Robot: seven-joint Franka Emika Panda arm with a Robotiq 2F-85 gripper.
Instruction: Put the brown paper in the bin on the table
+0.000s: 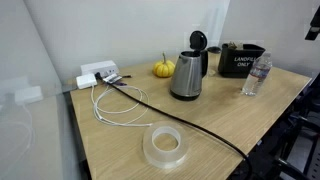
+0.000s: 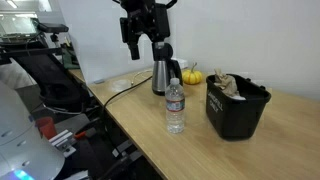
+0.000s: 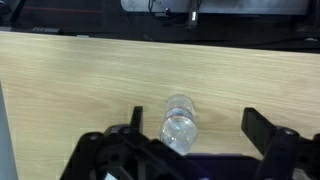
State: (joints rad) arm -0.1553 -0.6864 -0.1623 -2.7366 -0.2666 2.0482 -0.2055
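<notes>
Wrist view is showing us the hand (image 3: 192, 120) spread wide, its dark fingers (image 3: 133, 122) standing far apart and holding nothing. Past them we are looking straight down on a clear water bottle (image 3: 180, 128), which is standing upright on the light wood-grain counter (image 3: 70, 80).

In an exterior view the hand (image 2: 145, 45) is hanging high over the counter (image 2: 290, 140), touching nothing. In that view it is appearing above the steel kettle (image 2: 162, 72). The water bottle (image 2: 175, 108) is standing near the counter's edge, beside the bin (image 2: 240, 120).

The brown paper (image 2: 229, 85) is lying crumpled inside the black bin, at the end nearer the kettle, and its top is poking just above the rim. A small yellow pumpkin (image 2: 192, 76) is sitting just beside the kettle.

In an exterior view we are reading white "LANDFILL ONLY" lettering on the bin (image 1: 240, 62); from there we cannot tell the paper. The kettle (image 1: 187, 76) is standing with its lid up. Farther out, a roll of clear tape (image 1: 165, 148) is lying flat, a white power strip (image 1: 97, 74) is resting at a corner, and a black cable (image 1: 185, 122) is running across the counter (image 1: 110, 145).
</notes>
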